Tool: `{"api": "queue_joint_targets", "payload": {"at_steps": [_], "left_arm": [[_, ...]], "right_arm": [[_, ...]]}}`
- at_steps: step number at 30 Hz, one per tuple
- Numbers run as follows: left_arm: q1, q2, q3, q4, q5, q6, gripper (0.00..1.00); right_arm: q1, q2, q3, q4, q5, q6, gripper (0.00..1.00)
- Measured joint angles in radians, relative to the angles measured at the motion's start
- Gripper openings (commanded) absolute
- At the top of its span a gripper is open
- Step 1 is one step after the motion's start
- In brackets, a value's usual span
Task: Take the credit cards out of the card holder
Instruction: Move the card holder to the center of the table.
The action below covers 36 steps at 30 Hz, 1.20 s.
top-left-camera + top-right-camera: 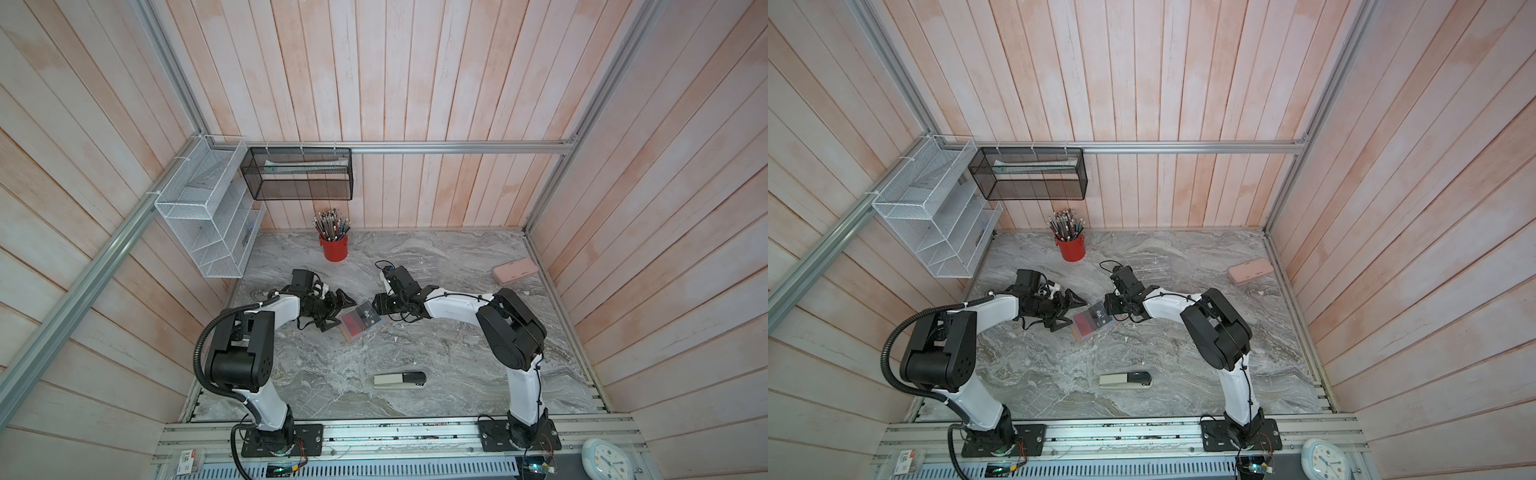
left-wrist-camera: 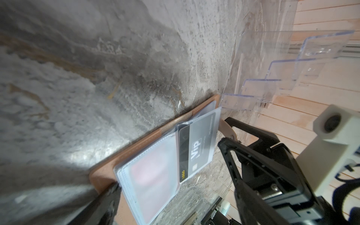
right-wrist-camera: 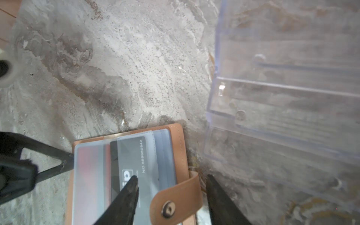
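Observation:
The tan card holder (image 1: 360, 332) (image 3: 178, 148) lies open on the marble table between both arms. A black credit card (image 1: 368, 316) (image 3: 128, 155) marked VIP sticks partly out of a clear sleeve. A red card (image 1: 352, 323) (image 3: 89, 171) shows blurred under another sleeve. My right gripper (image 1: 379, 309) (image 3: 172, 179) is open and straddles the holder's edge. One of its fingers (image 3: 132, 185) rests over the black card, and the snap tab (image 3: 175, 198) sits between the jaws. My left gripper (image 1: 337, 312) stands wide open at the holder's opposite edge, one finger (image 2: 109, 194) against it.
A clear acrylic rack (image 1: 415, 266) (image 3: 282, 97) stands just behind the holder. A pink case (image 1: 514, 270) lies at the back right. A red cup of pencils (image 1: 333, 245) is at the back, a stapler (image 1: 400, 380) towards the front. Mesh baskets (image 1: 297, 174) hang on the wall.

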Motion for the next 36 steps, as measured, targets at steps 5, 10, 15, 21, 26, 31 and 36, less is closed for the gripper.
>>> {"api": "queue_joint_targets", "payload": {"at_steps": [5, 10, 15, 21, 26, 31, 36], "left_arm": [[0.0, 0.0, 0.0, 0.0, 0.0, 0.0, 0.93], [0.0, 0.0, 0.0, 0.0, 0.0, 0.0, 0.93], [0.0, 0.0, -0.001, 0.0, 0.0, 0.0, 0.93], [0.0, -0.008, -0.011, 0.006, 0.0, 0.0, 0.93], [0.0, -0.029, -0.031, 0.006, 0.0, 0.0, 0.93], [-0.005, -0.051, -0.051, 0.005, 0.0, 0.0, 0.93], [-0.021, -0.088, -0.064, -0.012, -0.001, 0.0, 0.93]], "right_arm": [[0.0, 0.01, 0.021, -0.031, 0.07, 0.013, 0.37], [0.0, 0.01, 0.027, -0.04, 0.097, 0.022, 0.23], [0.007, 0.01, 0.026, -0.047, 0.1, 0.025, 0.11], [0.028, 0.0, 0.007, -0.045, 0.109, 0.032, 0.0], [0.042, -0.037, -0.039, -0.053, 0.11, 0.05, 0.0], [0.055, -0.085, -0.111, -0.06, 0.11, 0.075, 0.0], [0.06, -0.121, -0.171, -0.065, 0.11, 0.094, 0.11]]}}
